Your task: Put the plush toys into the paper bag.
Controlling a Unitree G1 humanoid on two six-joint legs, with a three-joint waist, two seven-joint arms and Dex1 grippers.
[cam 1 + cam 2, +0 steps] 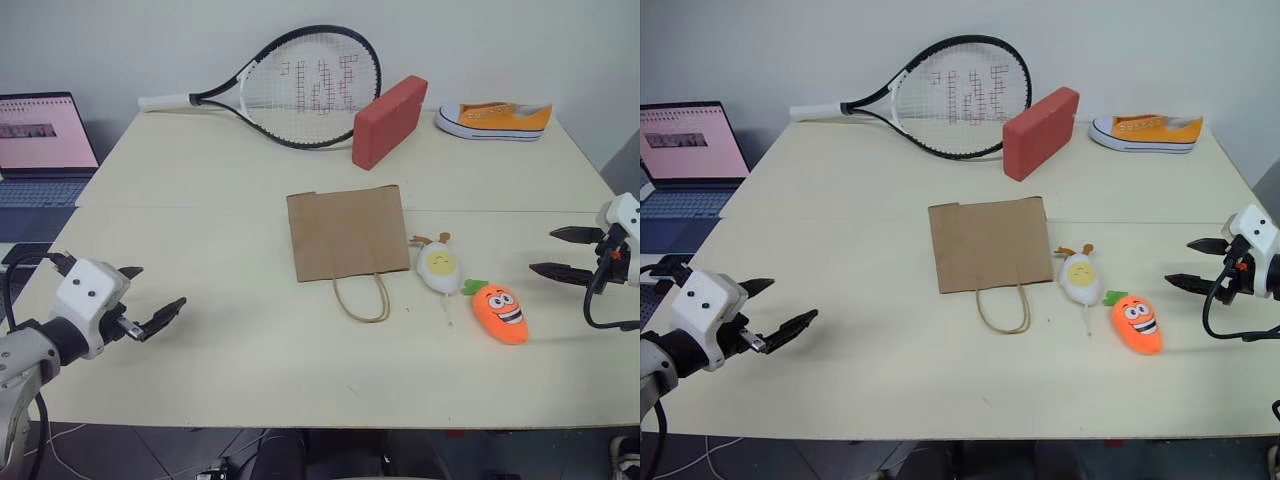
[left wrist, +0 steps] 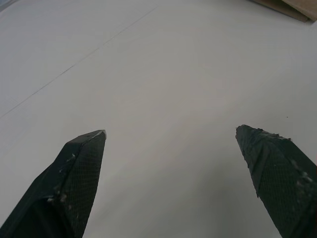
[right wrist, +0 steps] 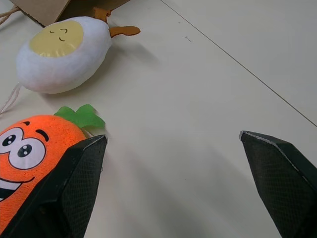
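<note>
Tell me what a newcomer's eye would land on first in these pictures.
Likely the bright orange smiling carrot plush with a green top, lying near the table's right front beside the white egg plush with a yellow face. Left of the egg, a flat brown paper bag with loop handles lies mid-table. Both grippers, the left and the right, hover open at the sides, holding nothing.

You are looking at a matt, smooth table [image 1: 250,340]. The paper bag [image 1: 347,233] is plain brown kraft with twisted paper handles. The egg toy [image 3: 64,54] and carrot toy [image 3: 34,163] are soft plush cloth. Gripper fingers [image 2: 74,183] show a textured black surface.
</note>
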